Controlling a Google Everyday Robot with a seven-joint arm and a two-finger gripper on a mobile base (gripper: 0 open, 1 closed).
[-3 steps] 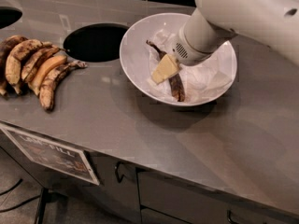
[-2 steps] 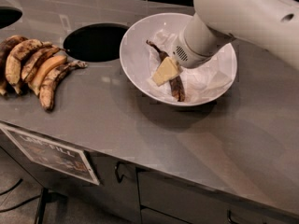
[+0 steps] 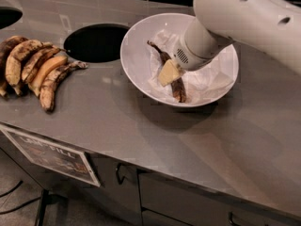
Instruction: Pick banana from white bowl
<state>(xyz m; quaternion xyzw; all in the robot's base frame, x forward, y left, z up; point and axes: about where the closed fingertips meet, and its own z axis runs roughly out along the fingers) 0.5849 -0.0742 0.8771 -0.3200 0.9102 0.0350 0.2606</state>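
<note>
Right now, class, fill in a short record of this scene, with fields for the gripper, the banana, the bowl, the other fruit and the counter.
gripper: down inside the bowl, over the middle of the banana
banana: thin, dark, lying on the paper in the bowl
bowl: white, wide, shallow, standing on the counter beside the hole
bunch of bananas: spotted yellow-brown, on the counter outside the bowl, at the picture's left
counter: grey, with a round hole between bunch and bowl

Banana point(image 3: 179, 89): thin, black-brown, slightly curved, lying on crumpled paper in the wide white bowl point(image 3: 135, 60), stem pointing far-left. Gripper point(image 3: 168, 73) is over the banana's middle.
</note>
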